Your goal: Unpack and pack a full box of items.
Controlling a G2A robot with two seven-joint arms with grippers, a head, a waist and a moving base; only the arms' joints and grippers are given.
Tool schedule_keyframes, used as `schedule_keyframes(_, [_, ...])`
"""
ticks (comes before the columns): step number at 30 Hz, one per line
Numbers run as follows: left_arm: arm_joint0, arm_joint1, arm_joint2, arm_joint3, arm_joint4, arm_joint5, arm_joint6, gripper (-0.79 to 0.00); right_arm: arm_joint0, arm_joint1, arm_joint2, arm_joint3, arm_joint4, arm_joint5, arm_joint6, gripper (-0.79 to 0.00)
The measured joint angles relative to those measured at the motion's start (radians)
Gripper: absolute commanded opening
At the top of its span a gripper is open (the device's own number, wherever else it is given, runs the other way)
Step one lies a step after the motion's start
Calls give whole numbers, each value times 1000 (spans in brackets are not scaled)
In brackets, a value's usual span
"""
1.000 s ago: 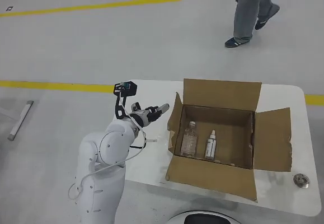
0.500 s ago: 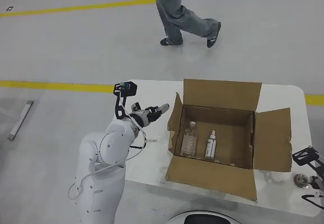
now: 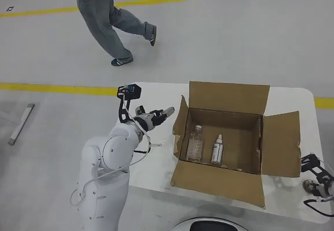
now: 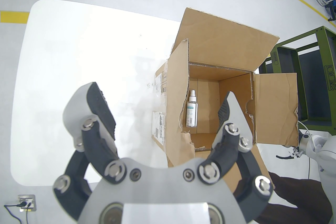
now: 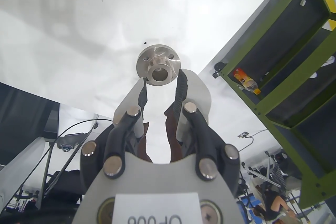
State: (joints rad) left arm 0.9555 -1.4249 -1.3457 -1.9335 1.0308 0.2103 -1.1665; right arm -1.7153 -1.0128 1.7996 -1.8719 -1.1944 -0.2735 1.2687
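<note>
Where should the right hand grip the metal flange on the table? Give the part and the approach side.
Grip the metal flange by its raised central collar, probably from above: its wide disc lies flat on the table, offering little edge. The open right hand is right beside it.

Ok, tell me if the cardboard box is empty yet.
No, a clear bottle and a white spray bottle lie on the floor of the cardboard box.
</note>
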Motion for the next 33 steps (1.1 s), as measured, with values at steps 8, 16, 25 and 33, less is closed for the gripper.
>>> schedule_keyframes(8, [0,0,0,0,0,0,0,0,-4,1,9,26,31,2,-23,-514])
schedule_keyframes(16, [0,0,0,0,0,0,0,0,5,2,-6,49,22,22,-40,-511])
schedule_keyframes(25, [0,0,0,0,0,0,0,0,14,4,-13,61,22,23,-43,-502])
schedule_keyframes(33, [0,0,0,0,0,0,0,0,26,5,-28,83,22,20,-49,-520])
